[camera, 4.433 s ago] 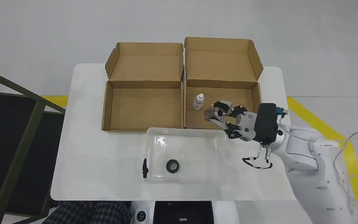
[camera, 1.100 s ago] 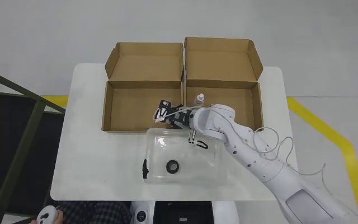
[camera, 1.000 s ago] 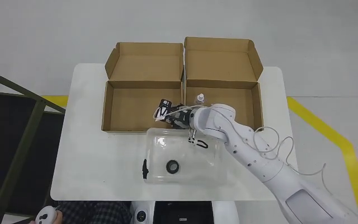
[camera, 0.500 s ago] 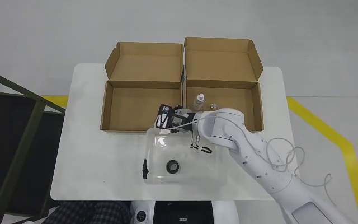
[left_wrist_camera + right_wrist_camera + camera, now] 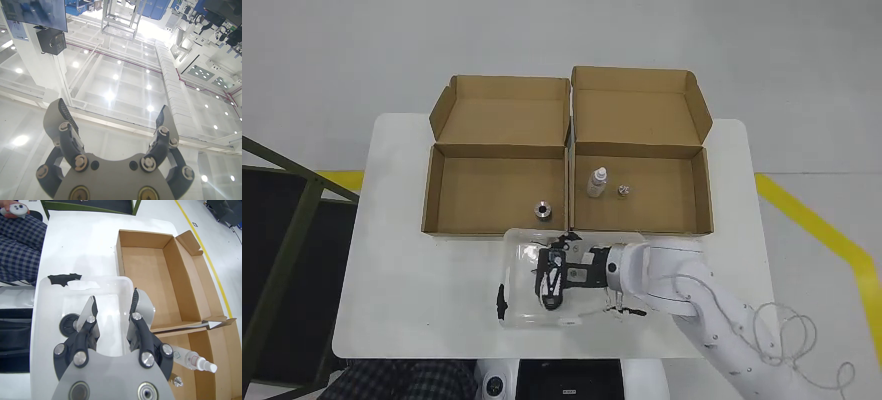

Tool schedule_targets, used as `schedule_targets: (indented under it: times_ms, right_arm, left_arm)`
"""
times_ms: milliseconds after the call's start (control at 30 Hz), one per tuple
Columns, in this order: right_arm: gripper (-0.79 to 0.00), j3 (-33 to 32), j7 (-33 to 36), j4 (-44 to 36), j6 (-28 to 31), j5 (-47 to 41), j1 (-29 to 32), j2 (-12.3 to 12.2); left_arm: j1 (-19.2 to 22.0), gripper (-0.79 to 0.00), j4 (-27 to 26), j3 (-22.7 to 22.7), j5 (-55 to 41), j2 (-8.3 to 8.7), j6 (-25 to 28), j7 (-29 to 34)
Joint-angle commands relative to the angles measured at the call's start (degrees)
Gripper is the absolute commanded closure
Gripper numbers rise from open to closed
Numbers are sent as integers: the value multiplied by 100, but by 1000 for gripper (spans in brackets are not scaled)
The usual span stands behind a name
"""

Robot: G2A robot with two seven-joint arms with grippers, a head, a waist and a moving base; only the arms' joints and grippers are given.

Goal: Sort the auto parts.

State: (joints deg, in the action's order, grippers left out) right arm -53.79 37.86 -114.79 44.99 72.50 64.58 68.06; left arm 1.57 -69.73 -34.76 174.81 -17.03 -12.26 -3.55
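Now, right hand (image 5: 552, 280) held spread and empty above the clear bin (image 5: 510, 240) at lower centre, black ring (image 5: 65, 322) just beside it, left hand (image 5: 111, 108) spread wide, nothing gripped.

Black ring (image 5: 68, 324) in bin (image 5: 525, 250), cylinder (image 5: 542, 210) in box (image 5: 482, 190)

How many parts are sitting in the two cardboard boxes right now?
3: a metal cylinder in the left cardboard box; a spray bottle and a small metal part in the right cardboard box.
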Motion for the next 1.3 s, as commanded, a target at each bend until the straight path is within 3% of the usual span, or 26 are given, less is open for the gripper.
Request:
schedule_targets:
  times_ms: [0, 367, 467, 533, 1267]
  right_arm:
    - [-345, -99, -23, -102, 154, 11, 181, -50]
    - [-388, -544, -141, -362, 852, 281, 871, -286]
    - [-474, -596, -194, -287, 916, 400, 968, -326]
    - [-483, -607, -256, -210, 935, 455, 998, -344]
    - [-508, 263, -637, 690, 587, 930, 528, -258]
  left_arm:
    - [0, -785, 0, 0, 0, 0, 0, 0]
    - [0, -785, 0, 0, 0, 0, 0, 0]
    - [0, -785, 0, 0, 0, 0, 0, 0]
    - [0, -785, 0, 0, 0, 0, 0, 0]
    - [0, -785, 0, 0, 0, 0, 0, 0]
